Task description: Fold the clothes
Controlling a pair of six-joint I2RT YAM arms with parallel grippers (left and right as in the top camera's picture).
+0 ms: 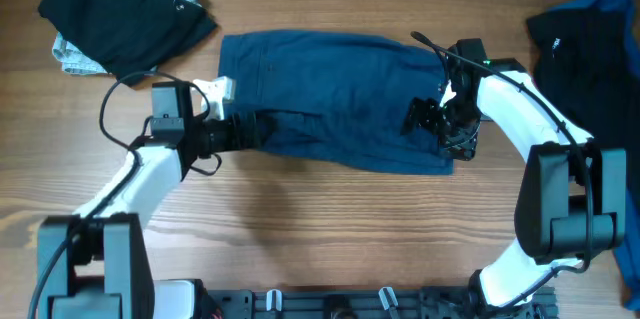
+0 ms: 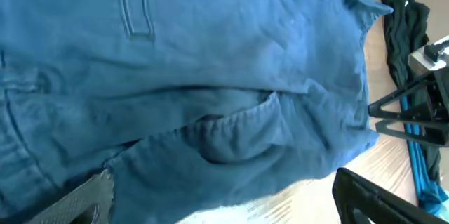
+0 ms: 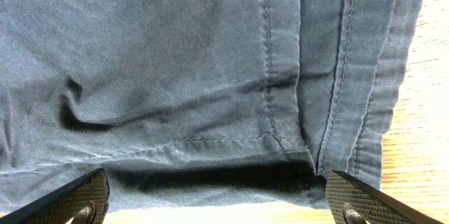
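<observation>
Left gripper (image 1: 252,131) and right gripper (image 1: 415,119) gaped over the garment (image 1: 330,69) — a shallow pinch could snag one layer.

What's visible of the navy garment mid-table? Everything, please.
The navy garment is plain dark blue woven cloth, cotton-like, with stitched seams, a doubled hem and a slit pocket. It lies spread out, roughly rectangular, on the wooden table, creased, with one flap folded over itself. The left pincer and right pincer sit open over its two ends; whether they touch the cloth is unclear.
</observation>
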